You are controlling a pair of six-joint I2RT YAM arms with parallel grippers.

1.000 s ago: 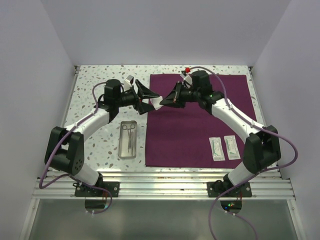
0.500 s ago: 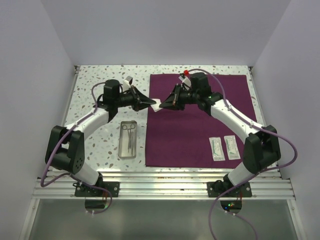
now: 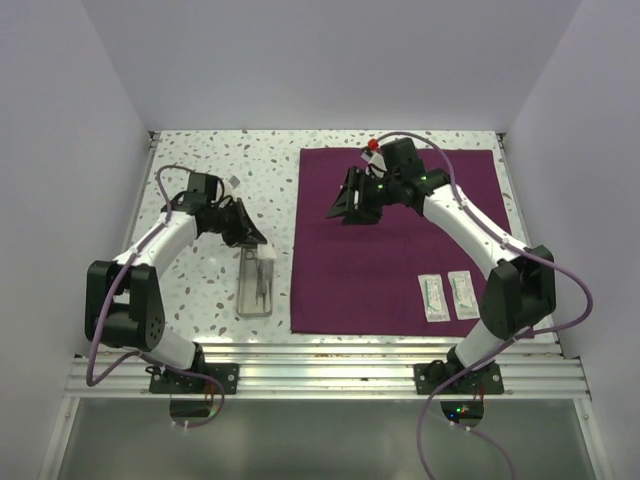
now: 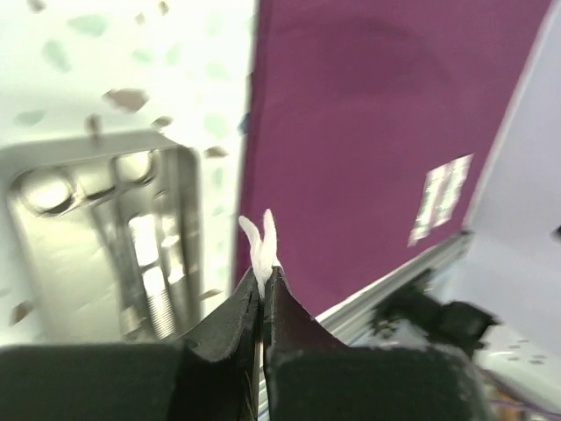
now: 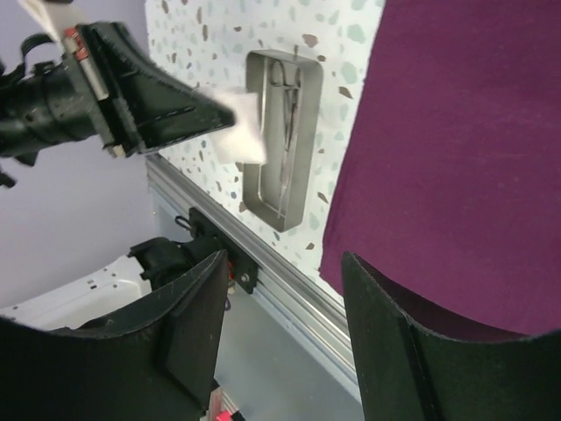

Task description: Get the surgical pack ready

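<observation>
The dark purple cloth (image 3: 400,240) of the surgical pack lies flat on the right half of the table. Left of it is the small steel tray (image 3: 245,296), with thin metal instruments (image 3: 262,283) inside. My left gripper (image 3: 256,238) hangs just above the tray's far end, shut on a white gauze square (image 4: 260,244). The right wrist view shows that gauze (image 5: 241,130) sticking out of the left gripper's tip, over the tray (image 5: 302,189). My right gripper (image 3: 341,209) is open and empty above the cloth's far left part.
Two white sealed packets (image 3: 447,297) lie side by side on the cloth's near right part. The speckled tabletop (image 3: 200,290) ends at an aluminium rail (image 3: 330,360) in front. White walls close the sides and back.
The left gripper closed on the gauze that the right gripper held, then carried it left and nearer, over the tray. The right gripper opened and let it go.
</observation>
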